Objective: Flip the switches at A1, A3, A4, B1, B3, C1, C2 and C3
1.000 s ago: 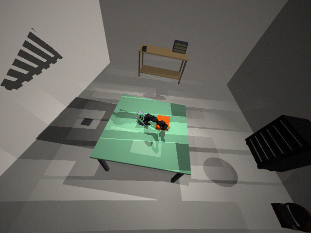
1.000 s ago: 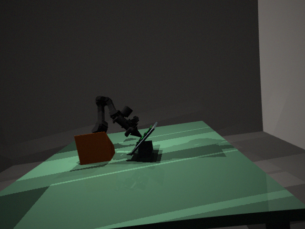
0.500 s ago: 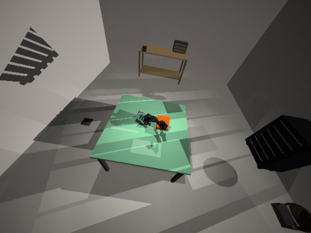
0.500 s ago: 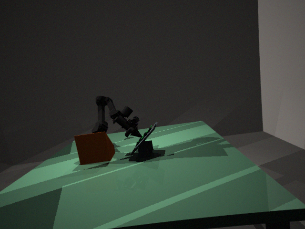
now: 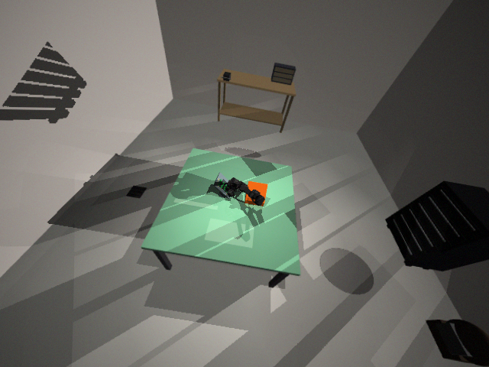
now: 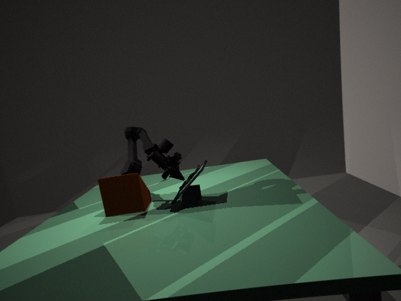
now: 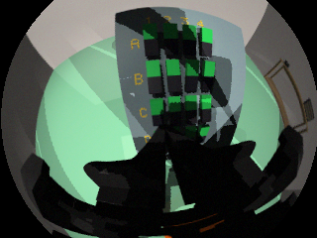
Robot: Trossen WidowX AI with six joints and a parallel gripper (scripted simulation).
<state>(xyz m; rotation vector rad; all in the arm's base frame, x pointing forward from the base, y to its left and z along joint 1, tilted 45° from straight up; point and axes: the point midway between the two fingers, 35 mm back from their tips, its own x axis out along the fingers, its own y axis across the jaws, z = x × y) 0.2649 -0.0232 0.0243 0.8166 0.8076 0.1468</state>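
Observation:
The tilted grey panel [image 5: 218,177] [image 6: 194,175] [image 7: 126,61] carries green-and-black rocker switches in four columns. In the wrist view A1 [image 7: 150,34], A3 [image 7: 189,33], A4 [image 7: 207,36], B1 [image 7: 154,67], B3 [image 7: 192,68], C1 [image 7: 157,106], C2 [image 7: 174,105] and C3 [image 7: 190,103] show green far halves and black near halves. Which ends are raised is hard to tell. My gripper [image 6: 183,179] [image 7: 164,127] is shut and empty. Its tips are close to the panel, by the near edge of C1 and C2; contact is unclear. The fingers hide most of row D.
An orange block [image 5: 257,187] [image 6: 123,195] stands beside the arm on the green table [image 5: 189,237] [image 6: 259,259]. A dark support [image 6: 192,195] stands behind the panel. A wooden shelf [image 5: 252,80] is away by the wall. Shadows cross the panel and table.

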